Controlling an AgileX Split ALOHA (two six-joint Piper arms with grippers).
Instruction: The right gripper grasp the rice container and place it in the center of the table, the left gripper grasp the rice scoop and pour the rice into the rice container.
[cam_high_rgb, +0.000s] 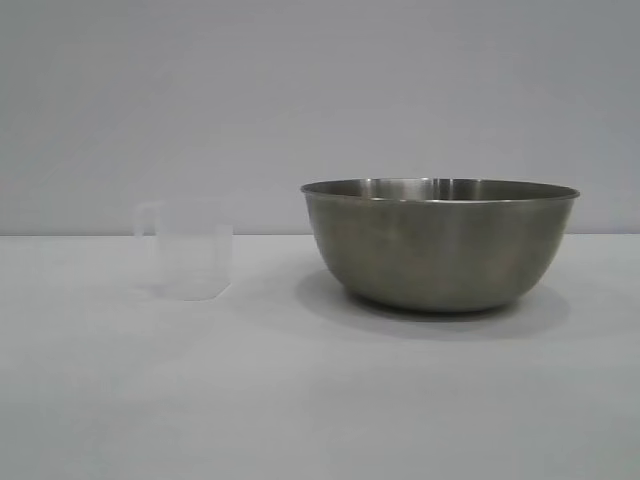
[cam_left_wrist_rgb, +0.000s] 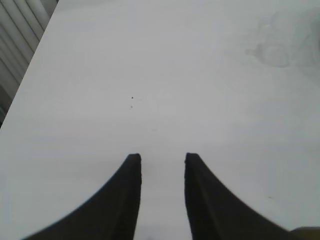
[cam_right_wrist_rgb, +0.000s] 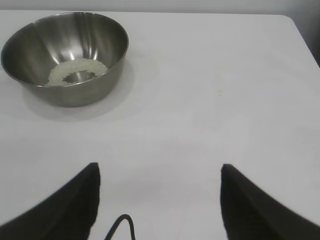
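Where the plain white flat tabletop (cam_high_rgb: 300, 400) runs back from the exterior camera, its bare matte surface carries only two things before it meets a blank pale grey wall. Nearest on it stands the large round brushed stainless-steel rice container (cam_high_rgb: 440, 245), upright, a soft shadow beneath it. Well apart from that bowl, toward the left arm's side, stands the small translucent plastic rice scoop (cam_high_rgb: 188, 250), upright, its loop handle turned away from the bowl. No brand, label or writing can be read on either.

From the right wrist, the black right pincer (cam_right_wrist_rgb: 160, 200) hangs over bare tabletop short of the bowl, prongs wide apart and holding nothing, a black cable looping between them. Beyond it the bowl shows off-white rice (cam_right_wrist_rgb: 75, 71) as a shallow ring in its bottom.

From the left wrist, the black left pincer (cam_left_wrist_rgb: 162, 195) has its prongs a narrow gap apart, holding nothing; the scoop (cam_left_wrist_rgb: 280, 42) shows faintly far beyond.
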